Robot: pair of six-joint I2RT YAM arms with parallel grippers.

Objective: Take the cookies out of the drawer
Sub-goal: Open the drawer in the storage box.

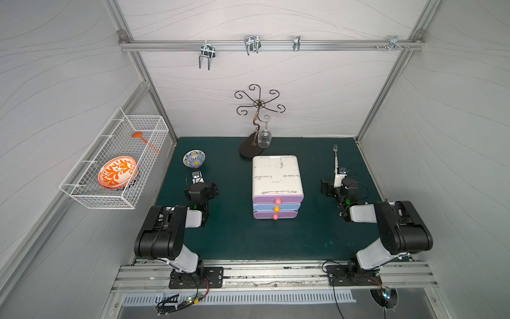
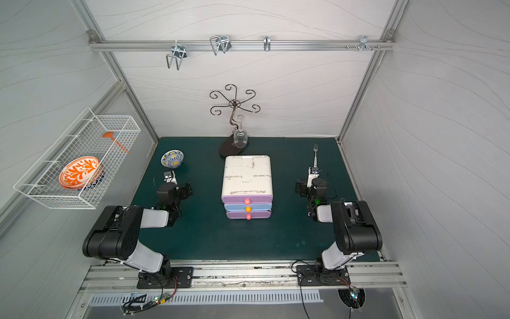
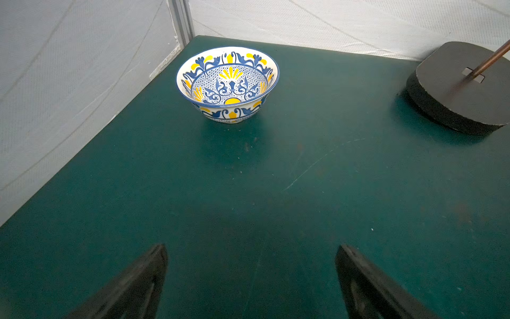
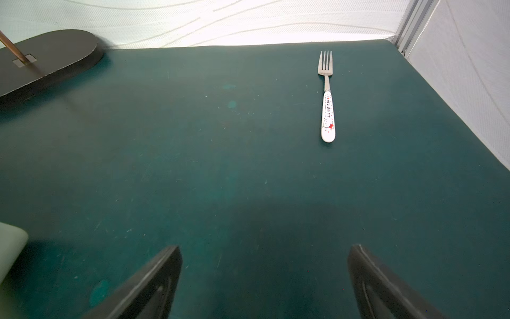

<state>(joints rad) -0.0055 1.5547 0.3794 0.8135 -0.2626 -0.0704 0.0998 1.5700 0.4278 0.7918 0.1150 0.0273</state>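
A white drawer cabinet (image 1: 277, 176) (image 2: 247, 176) stands mid-table on the green mat. Its three drawers are all pushed in: a purple top drawer (image 1: 278, 198), a blue middle one (image 1: 276, 207) and a purple bottom one (image 1: 275, 215), each with a round knob. The cookies are hidden. My left gripper (image 3: 251, 248) (image 1: 196, 178) hovers left of the cabinet, open and empty, facing a patterned bowl. On the cabinet's right side my right gripper (image 4: 265, 248) (image 1: 338, 176) is open and empty, with a cabinet corner (image 4: 11, 243) at the edge of its wrist view.
A blue-and-yellow bowl (image 1: 194, 158) (image 3: 227, 82) sits at the back left. A white-handled fork (image 1: 335, 157) (image 4: 327, 110) lies at the back right. Behind the cabinet a glass stand (image 1: 258, 116) holds a wine glass (image 1: 265, 135). A wire basket (image 1: 116, 163) on the left wall holds an orange plate (image 1: 118, 172).
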